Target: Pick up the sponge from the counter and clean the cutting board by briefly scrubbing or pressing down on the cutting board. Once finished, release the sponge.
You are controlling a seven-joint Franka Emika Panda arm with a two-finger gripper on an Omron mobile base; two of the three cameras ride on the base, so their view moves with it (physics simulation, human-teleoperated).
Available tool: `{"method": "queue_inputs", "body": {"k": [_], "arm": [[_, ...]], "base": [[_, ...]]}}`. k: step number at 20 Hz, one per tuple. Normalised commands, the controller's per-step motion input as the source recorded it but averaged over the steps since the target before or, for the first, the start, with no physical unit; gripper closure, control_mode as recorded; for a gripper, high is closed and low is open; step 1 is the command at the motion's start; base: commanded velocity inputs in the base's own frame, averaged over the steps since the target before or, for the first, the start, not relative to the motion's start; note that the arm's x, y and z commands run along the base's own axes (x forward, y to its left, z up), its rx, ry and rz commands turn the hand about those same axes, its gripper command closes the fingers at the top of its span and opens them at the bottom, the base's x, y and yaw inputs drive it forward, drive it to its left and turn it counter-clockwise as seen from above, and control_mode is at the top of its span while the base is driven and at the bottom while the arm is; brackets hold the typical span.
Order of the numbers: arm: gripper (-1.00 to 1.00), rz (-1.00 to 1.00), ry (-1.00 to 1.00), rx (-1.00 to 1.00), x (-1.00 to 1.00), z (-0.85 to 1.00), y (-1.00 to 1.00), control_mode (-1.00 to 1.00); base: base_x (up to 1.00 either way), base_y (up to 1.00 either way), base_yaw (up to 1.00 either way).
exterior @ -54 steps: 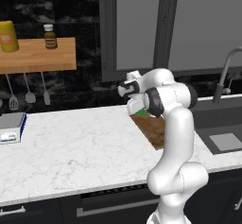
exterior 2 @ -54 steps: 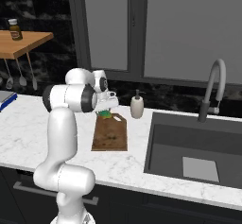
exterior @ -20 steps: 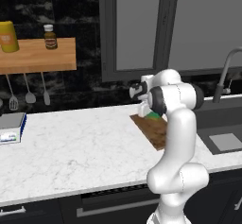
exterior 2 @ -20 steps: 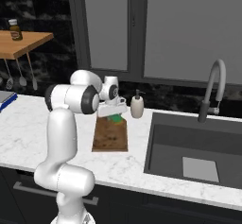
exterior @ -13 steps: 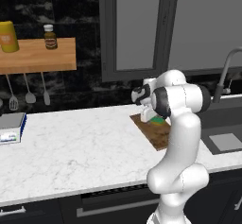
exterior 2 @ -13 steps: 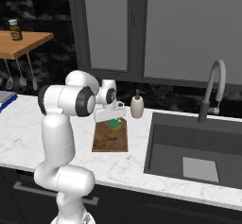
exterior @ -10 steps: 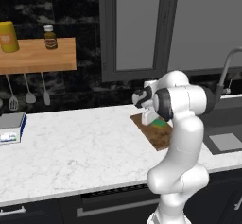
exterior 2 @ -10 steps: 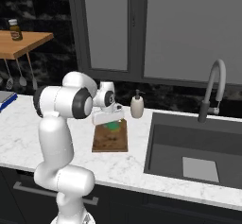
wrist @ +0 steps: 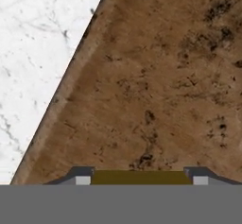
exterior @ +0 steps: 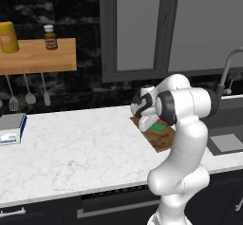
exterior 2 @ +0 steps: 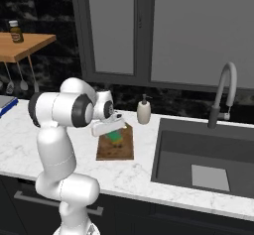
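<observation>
Gripper (wrist: pixel 142 178) clamped on sponge (exterior 2: pixel 114 136) over cutting board (wrist: pixel 156 90), board's left edge (wrist: pixel 66 83) nearby, bare marble counter (exterior: pixel 80 148) beyond

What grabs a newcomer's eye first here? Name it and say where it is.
The white arm bent over the counter, its gripper shut on the green-topped sponge over the dark cutting board. To the right are the sink and curved faucet; a soap bottle stands behind the board.
</observation>
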Motion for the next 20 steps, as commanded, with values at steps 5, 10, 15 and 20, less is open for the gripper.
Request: {"method": "queue_inputs", "body": {"k": [5, 10, 15, 20], "arm": [[1.00, 0.00, 0.00, 0.00, -0.32, -0.07, 1.00, -1.00], [1.00, 0.00, 0.00, 0.00, -0.31, -0.05, 1.00, -1.00], [1.00, 0.01, 0.06, -0.02, -0.21, -0.03, 0.94, -1.00], [-1.00, 0.04, 0.00, -0.01, -0.17, -0.16, 0.09, -1.00]], "base": [[0.00, 0.00, 0.00], [0.00, 0.00, 0.00], [0.00, 0.00, 0.00], [0.00, 0.00, 0.00]]}}
